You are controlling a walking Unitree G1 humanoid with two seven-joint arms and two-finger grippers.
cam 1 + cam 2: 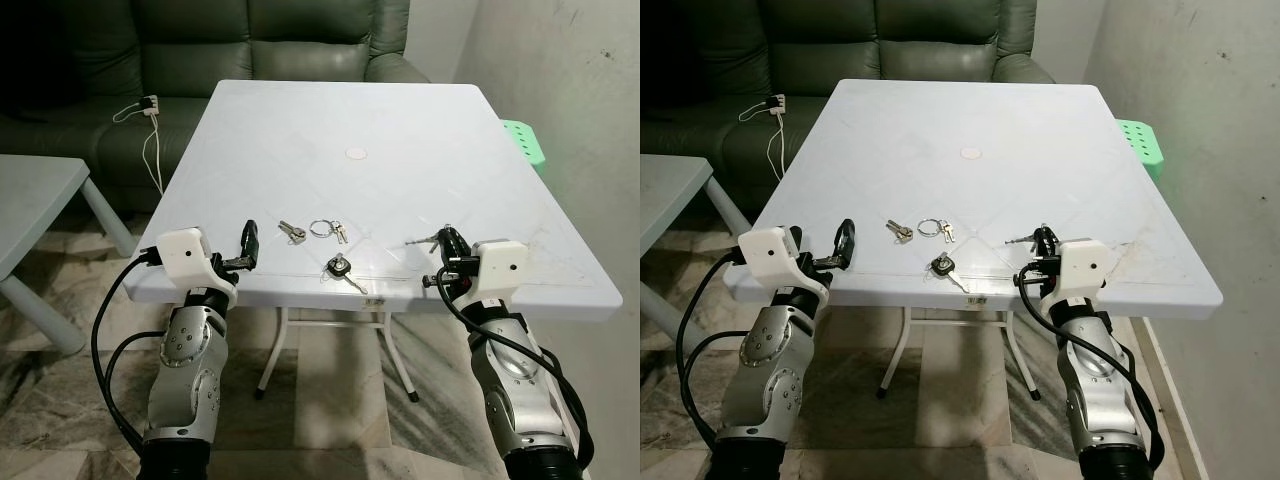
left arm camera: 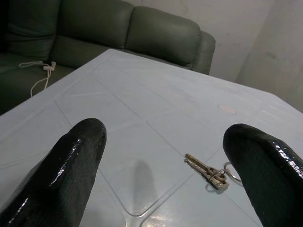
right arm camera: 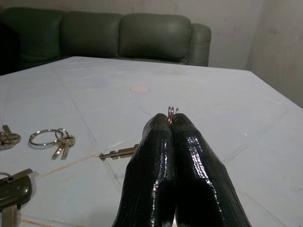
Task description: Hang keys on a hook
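Right wrist view: right gripper (image 3: 171,124) clamped on a thin metal key ring, its small brass key (image 3: 119,152) dangling lower-left, apparently light and slippery; left gripper (image 2: 165,156) gapes. Hold the ring.

keys (image 1: 292,232) on table (image 1: 330,120), sofa (image 1: 200,40) behind
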